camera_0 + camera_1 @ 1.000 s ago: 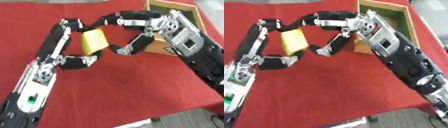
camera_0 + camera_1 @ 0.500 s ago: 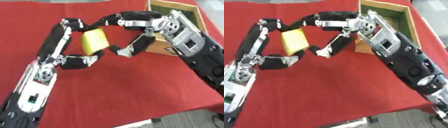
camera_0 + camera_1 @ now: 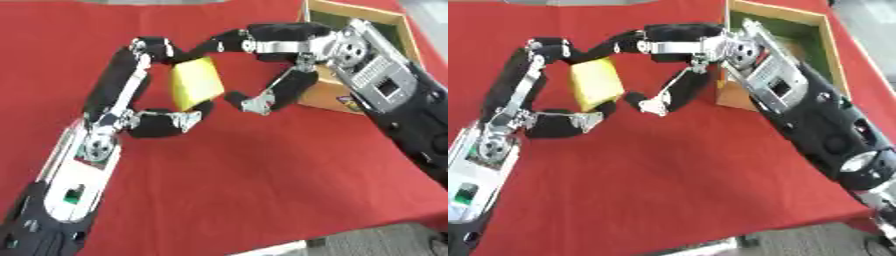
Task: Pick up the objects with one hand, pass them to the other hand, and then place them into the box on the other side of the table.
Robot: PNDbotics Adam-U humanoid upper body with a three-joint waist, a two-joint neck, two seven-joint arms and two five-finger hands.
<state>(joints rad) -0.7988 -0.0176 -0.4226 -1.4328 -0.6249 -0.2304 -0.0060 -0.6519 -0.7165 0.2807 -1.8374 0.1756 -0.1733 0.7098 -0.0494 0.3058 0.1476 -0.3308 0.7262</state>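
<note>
While left hand [image 3: 144,107] pinches yellow block [image 3: 196,82], right hand [image 3: 271,75] spread.

Bright even light; soft shadows; slight overall blur

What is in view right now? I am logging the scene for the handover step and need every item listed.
yellow block: one, yellow, held above the cloth between the two hands, left of the box.
wooden box: one, tan walls with a dark green inside, far right of the table.
red cloth: one, red, covering the table.
left hand: one, black and silver, curled round the block from the left side.
right hand: one, black and silver, in front of the box, fingers spread round the block's right side; whether they touch it cannot be told.
</note>
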